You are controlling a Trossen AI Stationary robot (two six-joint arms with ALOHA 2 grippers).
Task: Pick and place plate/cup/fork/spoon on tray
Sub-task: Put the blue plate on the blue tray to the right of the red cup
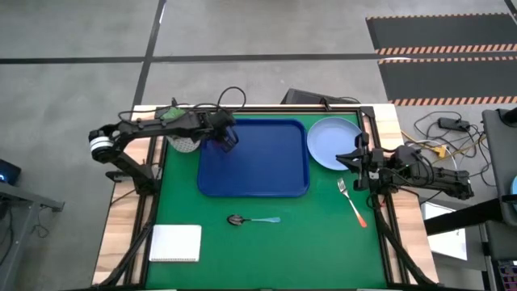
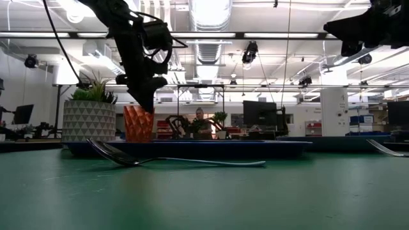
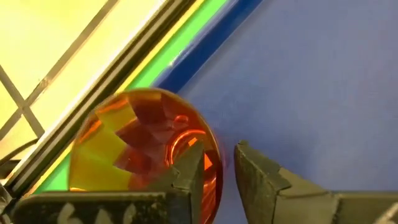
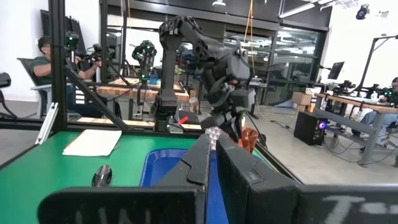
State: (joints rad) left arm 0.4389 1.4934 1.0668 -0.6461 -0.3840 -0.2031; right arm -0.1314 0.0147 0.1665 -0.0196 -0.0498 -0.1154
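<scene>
The red cup stands upright on its base in the far left corner of the dark-blue tray; it also shows in the low view. My left gripper hangs right over it, a little open, one finger over the cup's mouth and the other outside the rim. In the high view the gripper hides the cup. The light-blue plate, the fork and the spoon lie on the green mat. My right gripper is shut and empty beside the plate. My left gripper points down with its fingertips at the height of the cup's rim, which passes between the two fingers. I cannot tell whether either finger touches the rim. The cup stands on the tray.
A white pot with a green plant stands just left of the tray's far left corner, close to my left gripper. A white notepad lies at the near left. Most of the tray's floor is bare.
</scene>
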